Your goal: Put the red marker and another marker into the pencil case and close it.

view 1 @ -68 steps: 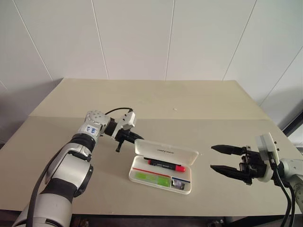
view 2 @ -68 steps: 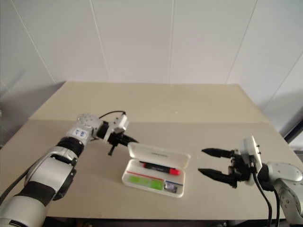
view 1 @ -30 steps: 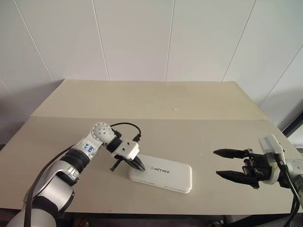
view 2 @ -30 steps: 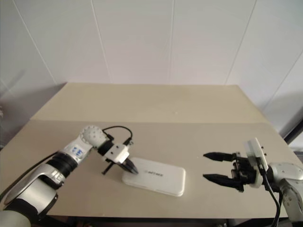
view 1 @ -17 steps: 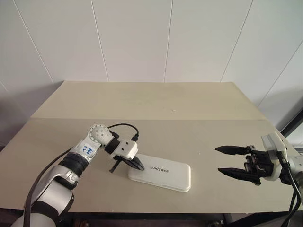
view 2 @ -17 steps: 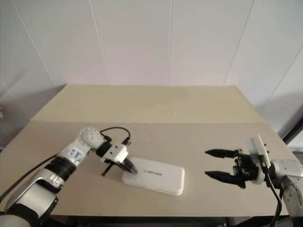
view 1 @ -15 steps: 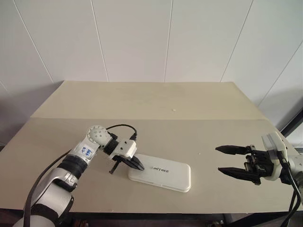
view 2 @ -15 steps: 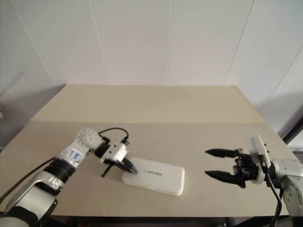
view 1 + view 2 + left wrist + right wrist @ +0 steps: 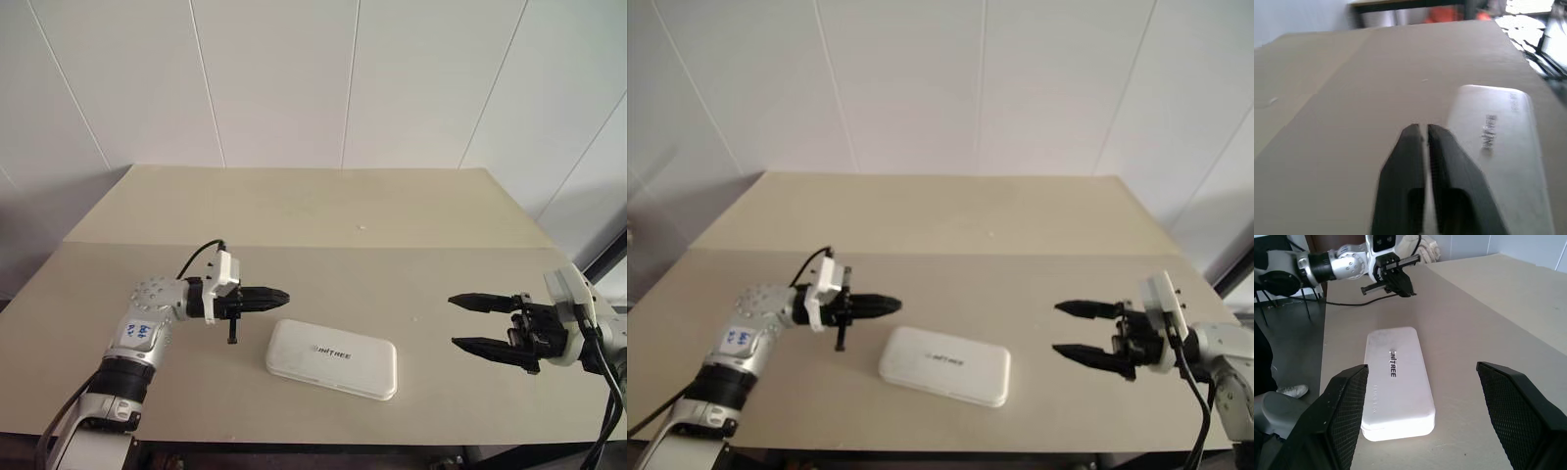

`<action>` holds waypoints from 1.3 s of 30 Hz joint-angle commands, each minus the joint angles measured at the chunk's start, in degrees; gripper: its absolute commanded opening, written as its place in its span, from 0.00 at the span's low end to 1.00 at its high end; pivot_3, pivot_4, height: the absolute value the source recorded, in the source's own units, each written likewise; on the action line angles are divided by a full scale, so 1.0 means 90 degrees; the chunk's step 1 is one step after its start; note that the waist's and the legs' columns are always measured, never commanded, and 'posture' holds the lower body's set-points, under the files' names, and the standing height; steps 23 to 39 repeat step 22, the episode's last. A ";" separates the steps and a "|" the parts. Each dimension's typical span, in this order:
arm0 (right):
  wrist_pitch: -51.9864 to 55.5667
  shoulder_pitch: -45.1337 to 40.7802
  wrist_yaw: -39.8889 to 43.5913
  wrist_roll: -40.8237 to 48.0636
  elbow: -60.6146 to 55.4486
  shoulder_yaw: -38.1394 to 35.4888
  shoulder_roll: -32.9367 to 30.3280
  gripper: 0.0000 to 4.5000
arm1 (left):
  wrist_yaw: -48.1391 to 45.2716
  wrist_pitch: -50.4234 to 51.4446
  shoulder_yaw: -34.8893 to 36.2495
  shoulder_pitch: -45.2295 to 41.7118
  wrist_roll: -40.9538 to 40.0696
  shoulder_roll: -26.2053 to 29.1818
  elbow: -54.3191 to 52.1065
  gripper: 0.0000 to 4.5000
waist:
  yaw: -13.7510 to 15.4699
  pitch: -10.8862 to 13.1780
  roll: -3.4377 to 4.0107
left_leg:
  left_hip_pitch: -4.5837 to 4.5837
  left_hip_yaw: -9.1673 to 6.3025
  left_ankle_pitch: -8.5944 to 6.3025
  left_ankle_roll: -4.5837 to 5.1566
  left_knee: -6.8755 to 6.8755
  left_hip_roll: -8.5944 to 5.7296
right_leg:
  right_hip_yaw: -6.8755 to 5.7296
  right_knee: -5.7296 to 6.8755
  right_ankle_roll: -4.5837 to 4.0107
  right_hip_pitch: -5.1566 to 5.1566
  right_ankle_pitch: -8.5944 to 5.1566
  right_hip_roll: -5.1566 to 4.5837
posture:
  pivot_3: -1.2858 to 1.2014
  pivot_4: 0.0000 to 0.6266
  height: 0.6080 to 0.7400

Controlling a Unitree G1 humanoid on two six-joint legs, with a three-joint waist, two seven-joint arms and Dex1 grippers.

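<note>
Jaws on my left gripper (image 9: 279,293) stand nearly together, a thin slit between the fingers (image 9: 1410,161), holding nothing. That gripper hangs above the worktop (image 9: 323,211), pointing level toward my right, just beside and clear of the case's far-left corner; no contact with the case.

My right gripper (image 9: 458,320) has its jaws spread wide and empty. It points level toward my left, well apart from the case, off its right end, with bare worktop between.

Case (image 9: 332,358): white, flat, rounded corners, lid shut and lying flush, dark logo text on top. It rests flat on the front part of the worktop, between the two grippers, nearer the left one, long side roughly across my view and slightly skewed. Seen from the right wrist, the case (image 9: 1397,382) lies lengthwise between the spread fingers (image 9: 1347,406), with the left gripper (image 9: 1400,284) beyond its far end.

Markers: with the lid shut, contents cannot be told.
</note>
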 commanded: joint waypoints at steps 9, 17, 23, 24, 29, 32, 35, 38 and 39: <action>0.0147 -0.0290 0.0036 0.0047 0.0096 -0.0136 -0.0298 1.00 | -0.0159 -0.0007 0.0684 0.0626 -0.0162 0.0392 -0.0564 0.93 | 0.0002 0.0000 0.0001 | 0.0000 0.0002 -0.0001 -0.0002 -0.0004 -0.0001 | -0.0001 -0.0010 -0.0003 0.0001 -0.0001 -0.0001 | 0.52 0.24 1.00; 0.0018 -0.0525 -0.0046 -0.0056 0.0160 0.0054 -0.0100 1.00 | -0.0401 -0.0328 0.0690 0.0292 0.0016 0.0532 -0.0069 0.99 | -0.0013 0.0000 0.0000 | 0.0001 0.0006 -0.0002 -0.0004 -0.0010 0.0000 | -0.0002 -0.0016 -0.0006 0.0000 -0.0003 -0.0002 | 0.52 0.24 1.00; 0.0024 -0.0385 -0.0264 0.0018 -0.0127 0.0040 0.0194 1.00 | -0.0615 0.0015 0.0759 0.0302 -0.0122 0.0775 -0.0150 0.99 | -0.0008 0.0000 0.0001 | 0.0001 0.0005 -0.0003 -0.0005 -0.0014 0.0002 | -0.0004 -0.0016 -0.0007 0.0000 -0.0003 -0.0001 | 0.52 0.24 1.00; 0.0024 -0.0385 -0.0264 0.0018 -0.0127 0.0040 0.0194 1.00 | -0.0615 0.0015 0.0759 0.0302 -0.0122 0.0775 -0.0150 0.99 | -0.0008 0.0000 0.0001 | 0.0001 0.0005 -0.0003 -0.0005 -0.0014 0.0002 | -0.0004 -0.0016 -0.0007 0.0000 -0.0003 -0.0001 | 0.52 0.24 1.00; 0.0024 -0.0385 -0.0264 0.0018 -0.0127 0.0040 0.0194 1.00 | -0.0615 0.0015 0.0759 0.0302 -0.0122 0.0775 -0.0150 0.99 | -0.0008 0.0000 0.0001 | 0.0001 0.0005 -0.0003 -0.0005 -0.0014 0.0002 | -0.0004 -0.0016 -0.0007 0.0000 -0.0003 -0.0001 | 0.52 0.24 1.00; 0.0024 -0.0385 -0.0264 0.0018 -0.0127 0.0040 0.0194 1.00 | -0.0615 0.0015 0.0759 0.0302 -0.0122 0.0775 -0.0150 0.99 | -0.0008 0.0000 0.0001 | 0.0001 0.0005 -0.0003 -0.0005 -0.0014 0.0002 | -0.0004 -0.0016 -0.0007 0.0000 -0.0003 -0.0001 | 0.52 0.24 1.00; 0.0024 -0.0385 -0.0264 0.0018 -0.0127 0.0040 0.0194 1.00 | -0.0615 0.0015 0.0759 0.0302 -0.0122 0.0775 -0.0150 0.99 | -0.0008 0.0000 0.0001 | 0.0001 0.0005 -0.0003 -0.0005 -0.0014 0.0002 | -0.0004 -0.0016 -0.0007 0.0000 -0.0003 -0.0001 | 0.52 0.24 1.00; 0.0024 -0.0385 -0.0264 0.0018 -0.0127 0.0040 0.0194 1.00 | -0.0615 0.0015 0.0759 0.0302 -0.0122 0.0775 -0.0150 0.99 | -0.0008 0.0000 0.0001 | 0.0001 0.0005 -0.0003 -0.0005 -0.0014 0.0002 | -0.0004 -0.0016 -0.0007 0.0000 -0.0003 -0.0001 | 0.52 0.24 1.00; 0.0024 -0.0385 -0.0264 0.0018 -0.0127 0.0040 0.0194 1.00 | -0.0615 0.0015 0.0759 0.0302 -0.0122 0.0775 -0.0150 0.99 | -0.0008 0.0000 0.0001 | 0.0001 0.0005 -0.0003 -0.0005 -0.0014 0.0002 | -0.0004 -0.0016 -0.0007 0.0000 -0.0003 -0.0001 | 0.52 0.24 1.00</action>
